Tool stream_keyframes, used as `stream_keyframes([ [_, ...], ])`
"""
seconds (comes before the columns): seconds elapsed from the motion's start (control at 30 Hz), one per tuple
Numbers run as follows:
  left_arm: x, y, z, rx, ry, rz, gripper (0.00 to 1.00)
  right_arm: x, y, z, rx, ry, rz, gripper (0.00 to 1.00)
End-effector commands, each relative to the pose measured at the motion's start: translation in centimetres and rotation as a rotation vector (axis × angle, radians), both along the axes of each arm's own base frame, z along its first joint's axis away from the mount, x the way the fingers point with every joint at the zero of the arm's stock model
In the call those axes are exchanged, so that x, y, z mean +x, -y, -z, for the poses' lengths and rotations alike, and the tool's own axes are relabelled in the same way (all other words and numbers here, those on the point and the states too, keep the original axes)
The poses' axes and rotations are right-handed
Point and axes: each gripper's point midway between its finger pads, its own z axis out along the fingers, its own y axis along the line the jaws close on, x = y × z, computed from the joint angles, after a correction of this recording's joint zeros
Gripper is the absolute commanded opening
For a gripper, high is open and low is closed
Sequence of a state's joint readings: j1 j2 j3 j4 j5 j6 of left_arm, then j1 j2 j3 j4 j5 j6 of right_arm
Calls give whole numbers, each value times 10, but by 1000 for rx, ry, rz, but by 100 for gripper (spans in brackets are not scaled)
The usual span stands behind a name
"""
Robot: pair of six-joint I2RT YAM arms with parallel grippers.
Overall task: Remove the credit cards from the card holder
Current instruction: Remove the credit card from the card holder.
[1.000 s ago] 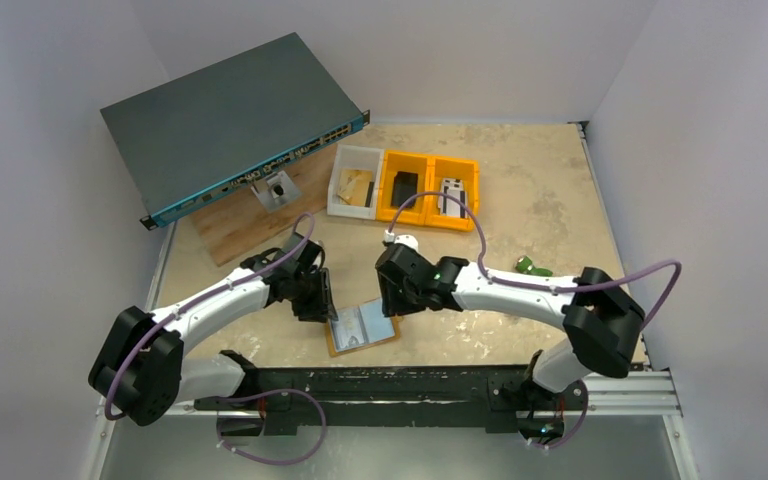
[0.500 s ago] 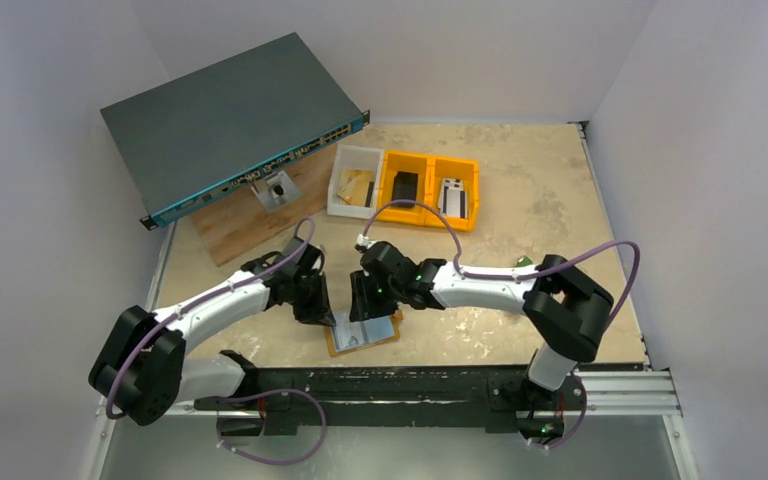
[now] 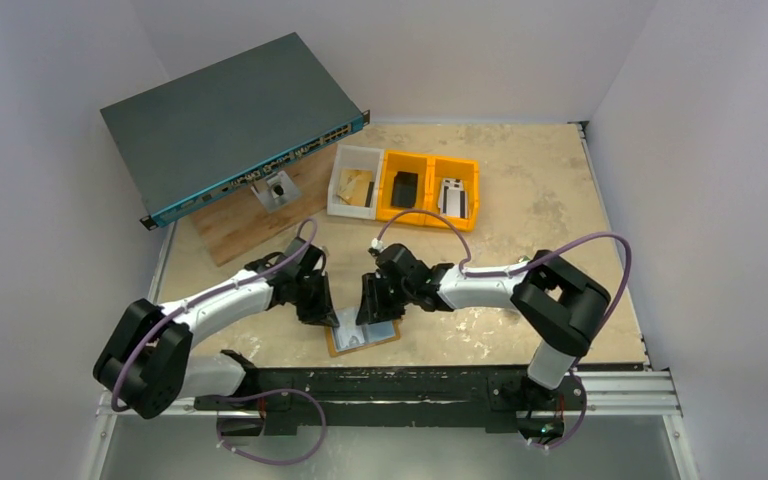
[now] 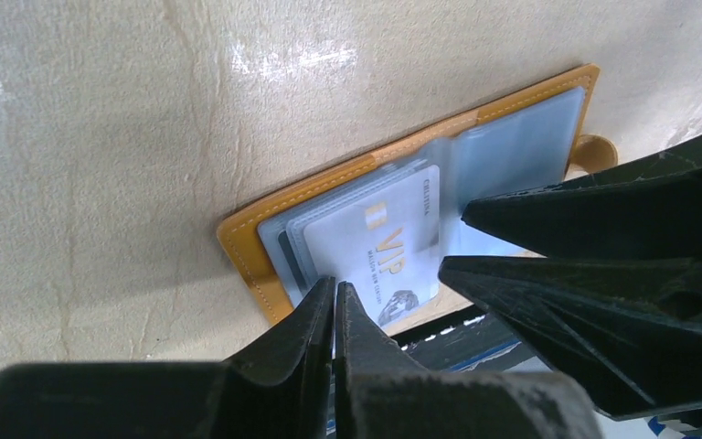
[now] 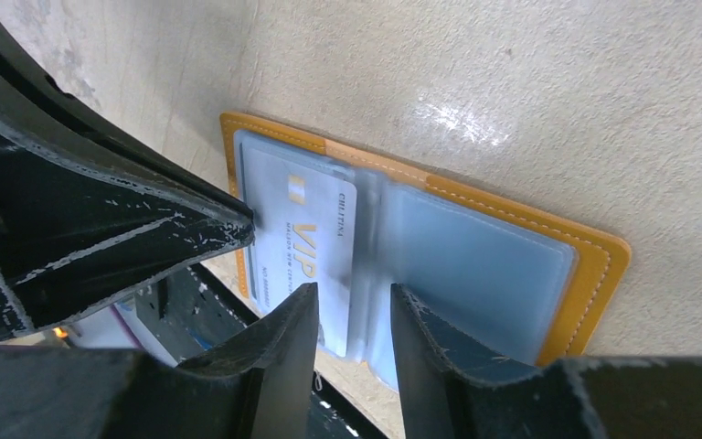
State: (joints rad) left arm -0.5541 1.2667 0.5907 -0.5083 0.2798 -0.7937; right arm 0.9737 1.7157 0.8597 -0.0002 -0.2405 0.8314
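Between the left fingers (image 4: 303, 322) and the right fingers (image 5: 279, 343), the card holder (image 3: 360, 338) lies open on the desk (image 3: 530, 200), a white VIP card (image 4: 379, 251) showing in its clear sleeve. The left fingers have just closed tight at that card's edge; whether they caught it cannot be told. The right fingers, newly moved in, hover narrowly parted over the fold, likely to pin the holder for the pull.

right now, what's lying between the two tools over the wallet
The white VIP card, tucked in the open wallet, lies between the left tool and the right tool; both wrist views show it.
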Motion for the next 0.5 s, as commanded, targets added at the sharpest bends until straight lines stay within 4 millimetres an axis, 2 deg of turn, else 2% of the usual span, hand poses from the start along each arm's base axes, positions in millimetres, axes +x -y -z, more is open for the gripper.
stream_keyframes([
  [0.0,2,5,2,-24,-6,-2,3,1,-5,-1,88,-38,2,35],
  [0.47,5,8,13,-10,-43,-10,0,-1,4,11,184,-132,22,32],
])
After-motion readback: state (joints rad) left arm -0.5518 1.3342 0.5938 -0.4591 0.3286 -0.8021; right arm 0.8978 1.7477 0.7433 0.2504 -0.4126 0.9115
